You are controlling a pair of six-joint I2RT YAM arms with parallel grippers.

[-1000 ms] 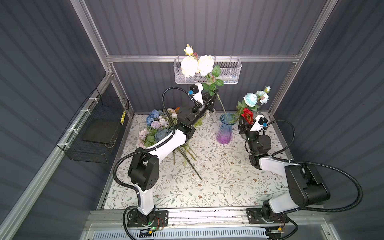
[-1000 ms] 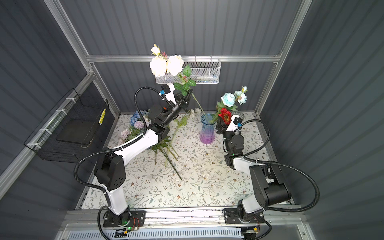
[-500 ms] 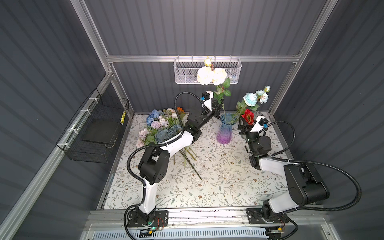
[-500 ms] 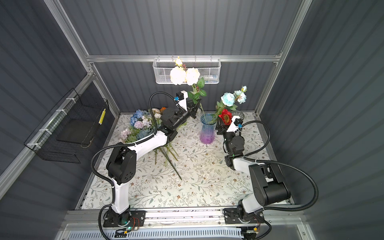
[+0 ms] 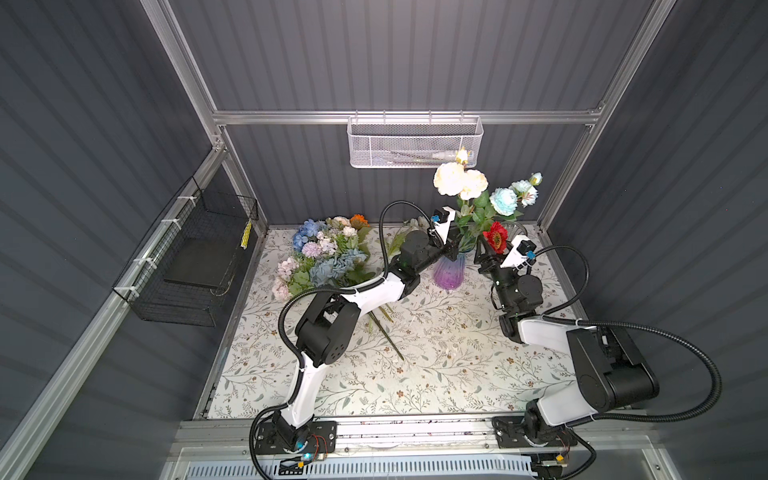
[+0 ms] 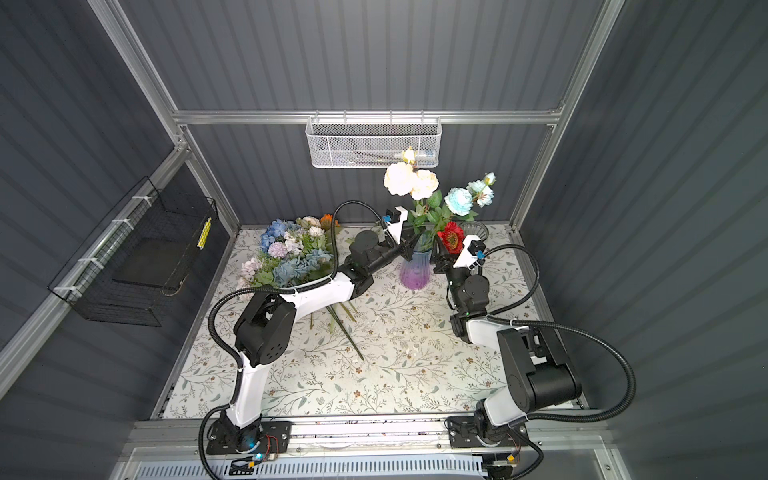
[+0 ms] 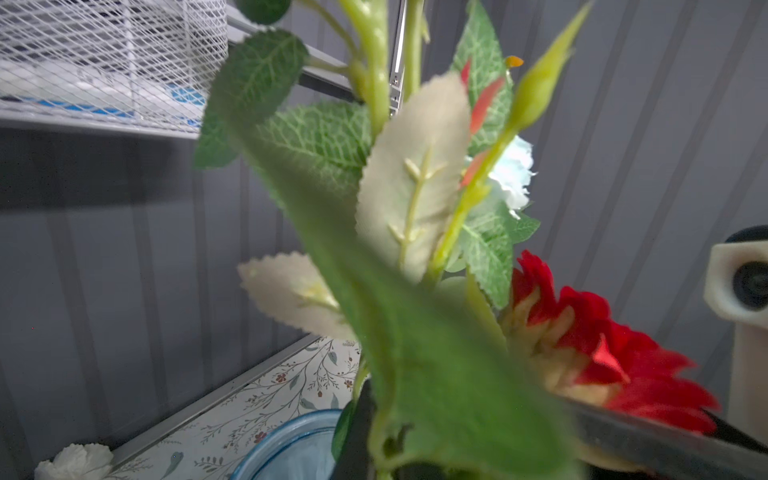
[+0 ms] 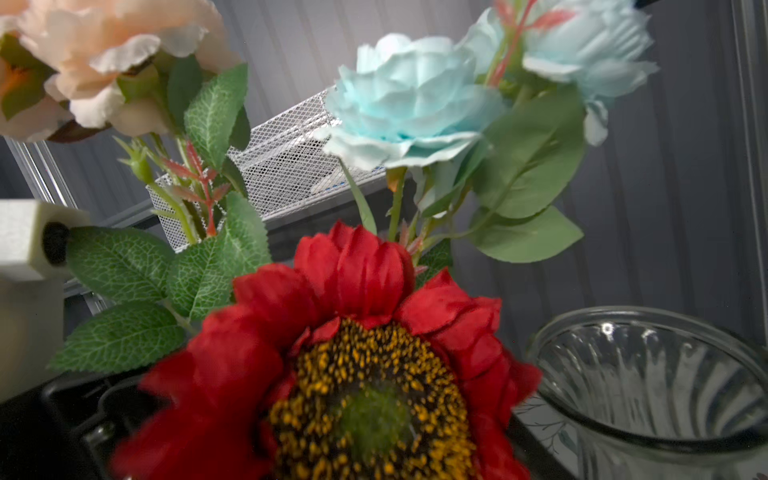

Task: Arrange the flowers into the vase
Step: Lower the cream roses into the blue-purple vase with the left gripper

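Only the right wrist view resolves the speckled centre of the red sunflower (image 8: 365,386) and the ribbing of the clear vase (image 8: 648,374). Left gripper (image 5: 454,249) clamps the cream peony (image 5: 460,183) at the purple-blue vase (image 5: 448,274); right gripper (image 5: 481,253) state unclear; other flowers (image 5: 324,257) heaped back-left.

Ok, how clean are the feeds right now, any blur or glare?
Both top views: sharp, evenly lit. Left wrist: an out-of-focus green leaf covers the middle; red flower soft behind it. Right wrist: the red flower's petals smear, blue bloom crisper, glints on the clear vase.
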